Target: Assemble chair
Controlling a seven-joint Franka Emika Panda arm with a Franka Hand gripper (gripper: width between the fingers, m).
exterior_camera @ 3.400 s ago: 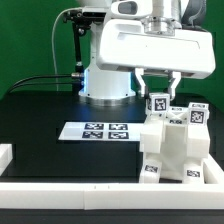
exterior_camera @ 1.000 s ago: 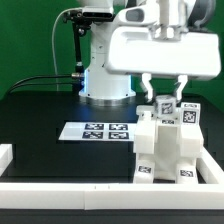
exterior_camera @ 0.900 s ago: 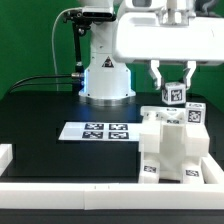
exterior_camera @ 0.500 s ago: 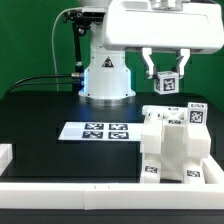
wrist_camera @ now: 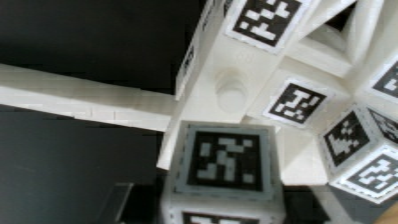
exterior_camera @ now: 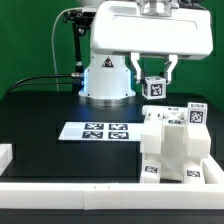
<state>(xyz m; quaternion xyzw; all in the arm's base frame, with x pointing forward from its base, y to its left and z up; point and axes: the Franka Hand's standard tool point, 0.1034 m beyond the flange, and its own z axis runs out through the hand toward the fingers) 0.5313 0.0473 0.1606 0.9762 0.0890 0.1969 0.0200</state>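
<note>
Here, gripper (exterior_camera: 153, 76): up in the air above the table, its two fingers clenched on a small white block (exterior_camera: 154, 88) that carries a square tag.
Small block: held clear of everything else, above the built-up part and toward the exterior view's left of its top; in the wrist view its tagged face (wrist_camera: 224, 160) fills the foreground.
Chair (exterior_camera: 172, 146): a white blocky structure with several tags, standing on the black table (exterior_camera: 40, 115) at the exterior view's right, just behind the white border rail (exterior_camera: 70, 197).
Marker board (exterior_camera: 98, 131): flat on the table, just beside the chair on the exterior view's left.
Robot base (exterior_camera: 106, 75): behind the board, at the far edge of the table.
</note>
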